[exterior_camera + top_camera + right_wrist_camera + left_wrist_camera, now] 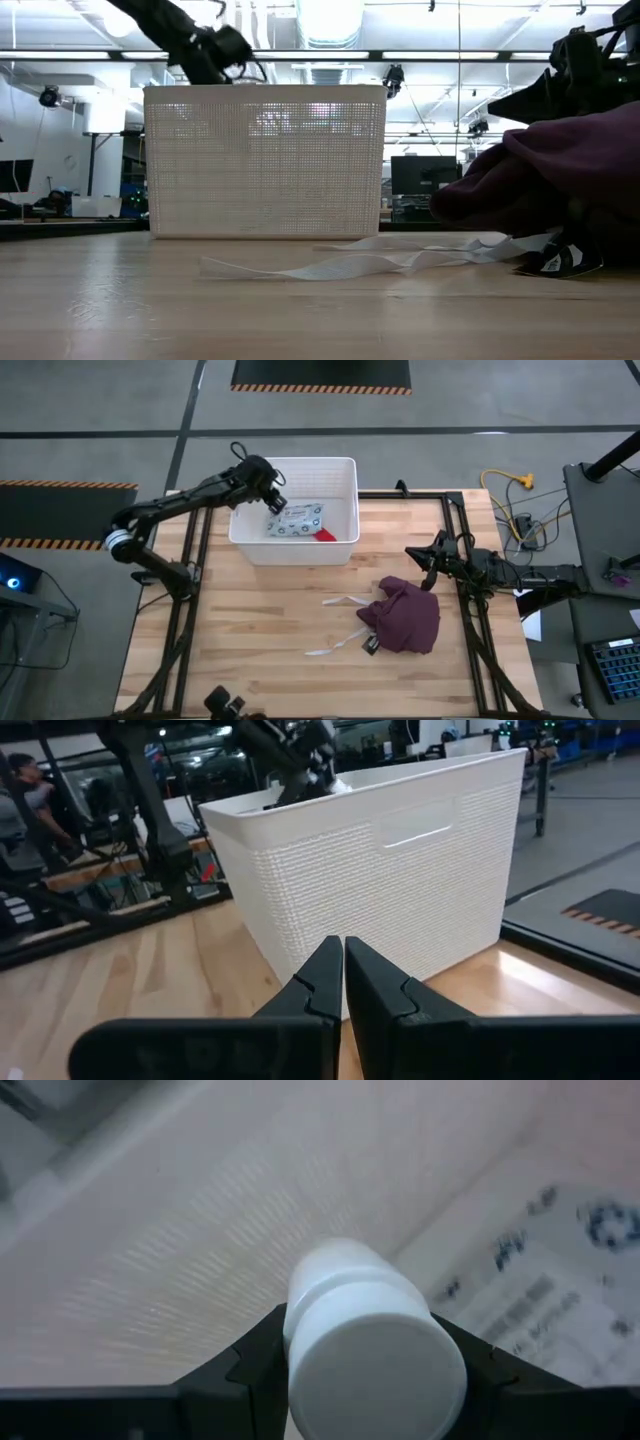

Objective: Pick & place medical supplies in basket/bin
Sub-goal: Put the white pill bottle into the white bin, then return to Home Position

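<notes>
The white ribbed bin stands at the table's far edge, left of the middle. In it lie a flat packet with round dots and a flat red piece. My left gripper is over the bin's left part, shut on a short white cylinder. The packet also shows in the left wrist view. My right gripper is shut and empty at the table's right side, its fingertips pointing at the bin. The small white round piece is in my left gripper. My left gripper pinches the white cylinder by its two sides between its two fingers, at the wider end. The cylinder is lifted clear, inside the bin's opening above the packet. Its flat end faces back toward the wrist.
A maroon cloth pouch with white straps lies on the table right of the middle, near my right gripper. In the low view the pouch and the straps lie in front of the bin. Bare wood is at the left and the near side.
</notes>
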### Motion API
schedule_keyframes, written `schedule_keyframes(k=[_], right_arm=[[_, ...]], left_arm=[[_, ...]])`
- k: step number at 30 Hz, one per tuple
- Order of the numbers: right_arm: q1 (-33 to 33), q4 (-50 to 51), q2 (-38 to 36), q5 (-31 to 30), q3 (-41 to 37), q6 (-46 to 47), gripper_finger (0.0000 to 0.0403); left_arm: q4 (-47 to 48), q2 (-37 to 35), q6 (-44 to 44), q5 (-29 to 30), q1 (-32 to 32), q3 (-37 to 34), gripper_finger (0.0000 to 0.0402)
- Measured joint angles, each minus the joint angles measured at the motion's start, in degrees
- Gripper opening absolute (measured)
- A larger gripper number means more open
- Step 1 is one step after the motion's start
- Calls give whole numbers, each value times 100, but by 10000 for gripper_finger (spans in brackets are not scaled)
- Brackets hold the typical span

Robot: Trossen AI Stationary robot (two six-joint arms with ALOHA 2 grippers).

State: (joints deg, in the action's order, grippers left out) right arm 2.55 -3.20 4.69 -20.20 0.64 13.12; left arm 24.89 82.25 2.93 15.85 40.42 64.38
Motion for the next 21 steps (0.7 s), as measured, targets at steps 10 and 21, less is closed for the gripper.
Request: schedule_keyframes(k=[10,21], right_arm=[[0,-7,-2,-101,0,44,9],[0,-7,-2,-96,4,22,9]], left_arm=[[40,840,282,-12,53,266,172],[61,980,257,-105,57,522,252]])
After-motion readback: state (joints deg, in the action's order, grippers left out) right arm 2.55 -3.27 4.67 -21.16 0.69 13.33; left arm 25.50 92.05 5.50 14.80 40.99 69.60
